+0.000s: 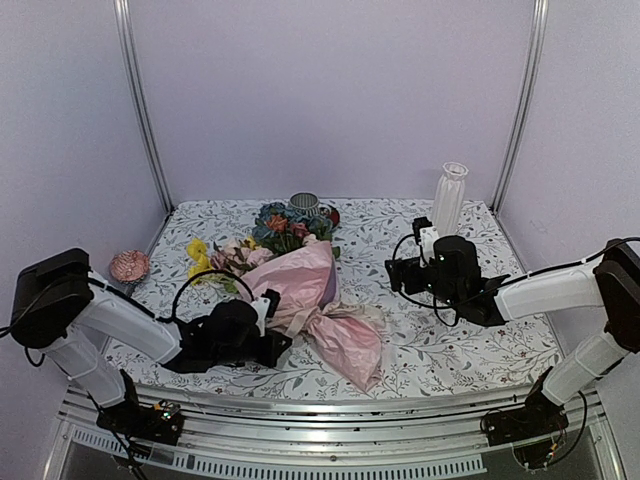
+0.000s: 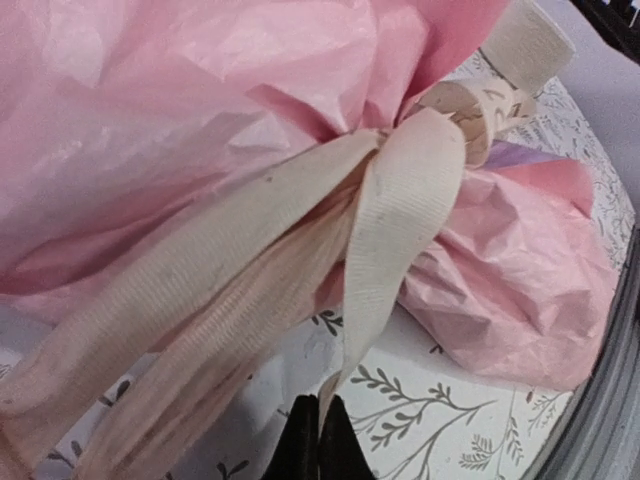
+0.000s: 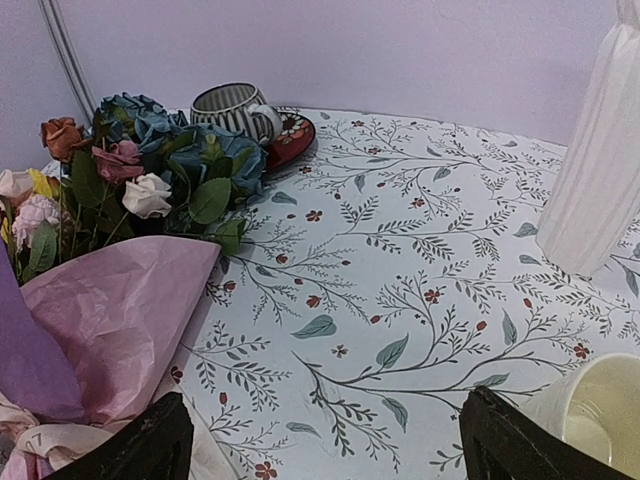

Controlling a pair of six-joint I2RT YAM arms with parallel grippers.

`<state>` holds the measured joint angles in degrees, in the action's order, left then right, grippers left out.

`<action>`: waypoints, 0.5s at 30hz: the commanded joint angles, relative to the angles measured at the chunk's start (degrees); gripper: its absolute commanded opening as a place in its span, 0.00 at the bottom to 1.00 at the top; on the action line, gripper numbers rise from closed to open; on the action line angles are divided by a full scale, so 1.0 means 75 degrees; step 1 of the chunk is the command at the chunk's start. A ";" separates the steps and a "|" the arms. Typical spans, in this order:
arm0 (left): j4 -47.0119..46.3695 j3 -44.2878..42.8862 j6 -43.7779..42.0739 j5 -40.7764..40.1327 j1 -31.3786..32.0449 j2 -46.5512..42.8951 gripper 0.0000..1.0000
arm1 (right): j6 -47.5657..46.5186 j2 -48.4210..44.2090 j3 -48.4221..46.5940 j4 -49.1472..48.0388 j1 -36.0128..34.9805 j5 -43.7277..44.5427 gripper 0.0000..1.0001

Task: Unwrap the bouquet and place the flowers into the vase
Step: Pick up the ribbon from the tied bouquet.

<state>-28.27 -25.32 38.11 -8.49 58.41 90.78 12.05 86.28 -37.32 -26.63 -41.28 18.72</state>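
The bouquet (image 1: 310, 290) lies mid-table in crinkled pink tissue paper (image 2: 200, 100), its flowers (image 1: 280, 228) pointing to the back left. A pale beige ribbon (image 2: 400, 240) is tied round its neck, and one tail hangs down to the cloth. My left gripper (image 2: 320, 440) is shut on the tip of that tail, at the bouquet's near left side (image 1: 283, 345). The white ribbed vase (image 1: 449, 198) stands upright at the back right. In front of it my right gripper (image 1: 395, 272) is open over bare cloth (image 3: 325, 450), empty, with the flowers (image 3: 150, 150) to its left and the vase (image 3: 600, 150) to its right.
A striped grey cup (image 3: 230, 108) on a red saucer (image 3: 295, 135) stands behind the blooms. A cream mug (image 3: 600, 415) sits close beside my right gripper's right finger. A pink round object (image 1: 129, 265) lies at the table's left edge. A metal rail (image 1: 330, 410) runs along the near edge.
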 commanded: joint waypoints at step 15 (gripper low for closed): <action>0.2657 0.0977 0.0349 -0.0421 -0.0964 -0.3912 0.00 | -0.0229 0.0167 -0.0159 -0.0002 0.0016 -0.0880 0.94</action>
<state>-15.00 -20.49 39.22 -11.31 55.29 68.75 11.27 86.63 -37.34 -26.61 -41.28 15.62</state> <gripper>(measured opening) 0.006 0.944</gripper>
